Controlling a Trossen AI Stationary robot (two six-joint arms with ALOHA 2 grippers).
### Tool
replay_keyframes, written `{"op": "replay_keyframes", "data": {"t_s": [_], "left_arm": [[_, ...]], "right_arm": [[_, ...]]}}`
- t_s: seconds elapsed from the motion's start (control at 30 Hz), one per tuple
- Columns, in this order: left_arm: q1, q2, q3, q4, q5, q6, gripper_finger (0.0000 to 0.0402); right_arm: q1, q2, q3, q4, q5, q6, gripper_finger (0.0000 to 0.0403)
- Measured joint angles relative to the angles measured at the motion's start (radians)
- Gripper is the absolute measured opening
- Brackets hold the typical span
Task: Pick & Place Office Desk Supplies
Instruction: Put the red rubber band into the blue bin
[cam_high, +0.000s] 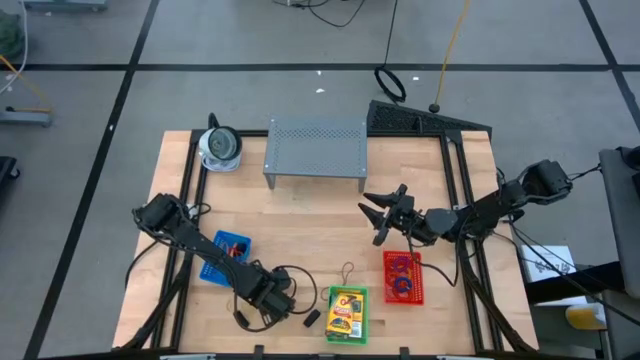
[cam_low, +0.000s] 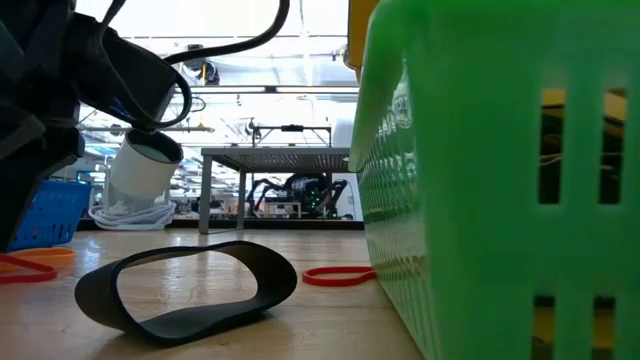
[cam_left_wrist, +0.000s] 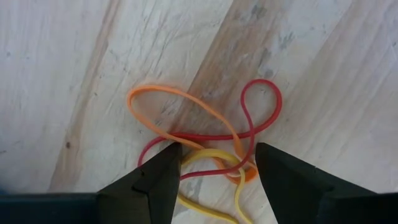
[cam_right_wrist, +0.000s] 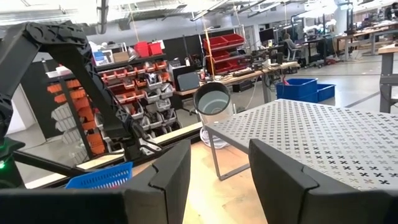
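While the tangle of rubber bands (cam_left_wrist: 208, 140) lay loose on the bare wood, we found the left gripper (cam_left_wrist: 217, 177) poised directly over it, its two dark fingers spread apart on either side of the yellow loop and holding nothing. The tangle comprised an orange, a red and a yellow band, thin, smooth and limp, looped through one another near the table's front edge. We judged the sorting to be partly done: in the high view a green basket (cam_high: 347, 314) already held a yellow-orange crayon box, a red basket (cam_high: 404, 277) held some blue and red items we could not identify, and a blue basket (cam_high: 229, 246) sat beneath the left arm. Outstanding, as far as could be seen, were this tangle, a broad black band (cam_low: 190, 290) standing on edge in a curled oval, and a red loop (cam_low: 338, 275) lying flat beside the green basket. The baskets were slotted moulded plastic; the table (cam_high: 300, 215) was pale grained wood. The right gripper (cam_high: 380, 213) hung mid-table, fingers parted and empty, before the grey perforated metal shelf (cam_high: 315, 145). A round white-grey object (cam_high: 220, 147) stood at the back left.
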Motion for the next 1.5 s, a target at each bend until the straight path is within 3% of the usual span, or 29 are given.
{"op": "replay_keyframes", "data": {"t_s": [0.2,0.83,1.2,1.5], "left_arm": [[0.000,0.000,0.000,-0.001,-0.004,-0.001,0.0198],[0.002,0.000,-0.002,-0.004,-0.008,-0.012,0.0010],[0.001,0.000,-0.002,0.003,-0.003,-0.051,0.0062],[0.001,0.002,0.003,-0.002,-0.004,-0.057,0.0026]], "right_arm": [[0.000,0.000,0.000,-0.001,0.000,0.000,0.0155],[0.001,0.000,0.000,0.000,0.000,0.011,0.0155],[0.001,0.000,0.000,0.000,0.000,0.011,0.0155],[0.001,0.000,0.000,0.008,-0.005,0.011,0.0155]]}}
